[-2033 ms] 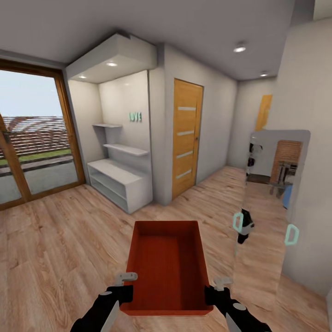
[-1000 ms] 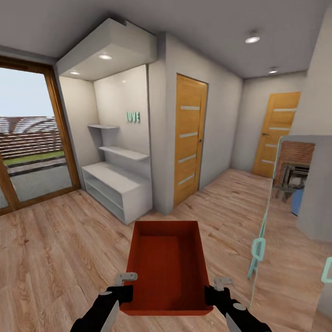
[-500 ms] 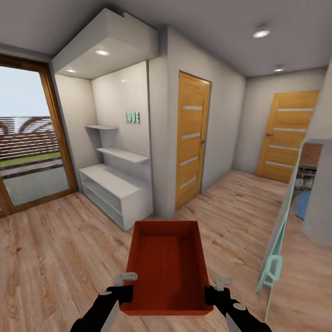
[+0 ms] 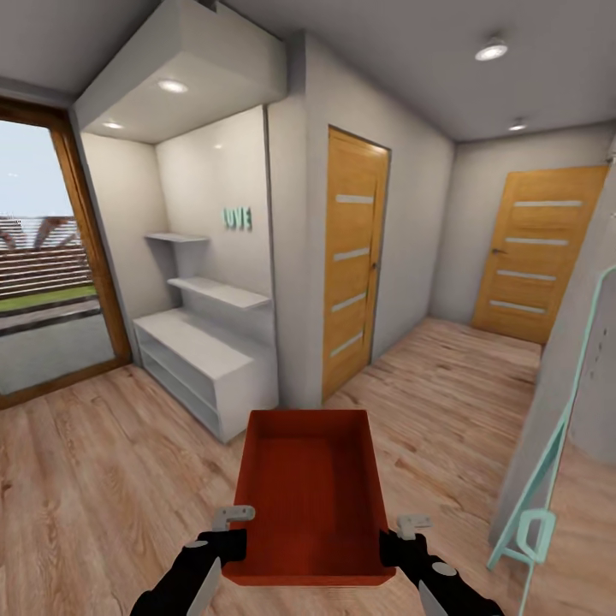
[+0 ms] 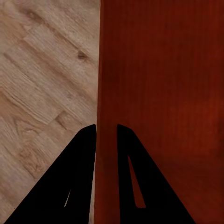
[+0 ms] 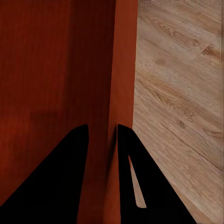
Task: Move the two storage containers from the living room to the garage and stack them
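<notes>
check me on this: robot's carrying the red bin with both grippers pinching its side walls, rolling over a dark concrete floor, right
Not quite: the floor is light wood plank, not dark concrete, as the head view shows. The rest holds: the left gripper and right gripper each pinch a side wall of the red bin.

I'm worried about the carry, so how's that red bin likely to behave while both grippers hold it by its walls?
The bin looks empty, so probably light. Its walls are thin, and the left gripper and right gripper each pinch one side wall, so they may flex slightly. Held near one end, its far end might sag or tip.
</notes>
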{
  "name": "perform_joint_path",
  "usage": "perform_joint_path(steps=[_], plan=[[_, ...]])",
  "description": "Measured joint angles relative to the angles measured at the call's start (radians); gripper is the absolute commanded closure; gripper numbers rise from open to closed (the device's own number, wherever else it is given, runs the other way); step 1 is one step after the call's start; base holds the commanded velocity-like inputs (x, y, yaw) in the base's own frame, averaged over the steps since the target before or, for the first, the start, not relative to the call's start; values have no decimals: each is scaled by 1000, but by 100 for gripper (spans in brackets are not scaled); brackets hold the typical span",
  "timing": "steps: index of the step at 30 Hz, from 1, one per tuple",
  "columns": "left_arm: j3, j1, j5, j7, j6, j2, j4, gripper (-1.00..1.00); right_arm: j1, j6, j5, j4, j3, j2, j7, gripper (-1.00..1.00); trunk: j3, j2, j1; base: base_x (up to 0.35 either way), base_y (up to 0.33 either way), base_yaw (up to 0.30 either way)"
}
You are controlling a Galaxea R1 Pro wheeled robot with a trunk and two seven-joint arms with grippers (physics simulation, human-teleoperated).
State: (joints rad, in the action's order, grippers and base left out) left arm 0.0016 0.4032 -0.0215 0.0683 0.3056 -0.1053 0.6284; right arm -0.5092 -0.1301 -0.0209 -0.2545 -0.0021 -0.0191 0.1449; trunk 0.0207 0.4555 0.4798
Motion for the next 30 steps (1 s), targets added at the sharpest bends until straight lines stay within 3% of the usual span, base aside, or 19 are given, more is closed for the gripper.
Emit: perform_joint_path(steps=[30], plan=[[0,0,0,0,0,0,0,100,0,0,0,0,0,0,0,100,0,0,0,329,112,-273]])
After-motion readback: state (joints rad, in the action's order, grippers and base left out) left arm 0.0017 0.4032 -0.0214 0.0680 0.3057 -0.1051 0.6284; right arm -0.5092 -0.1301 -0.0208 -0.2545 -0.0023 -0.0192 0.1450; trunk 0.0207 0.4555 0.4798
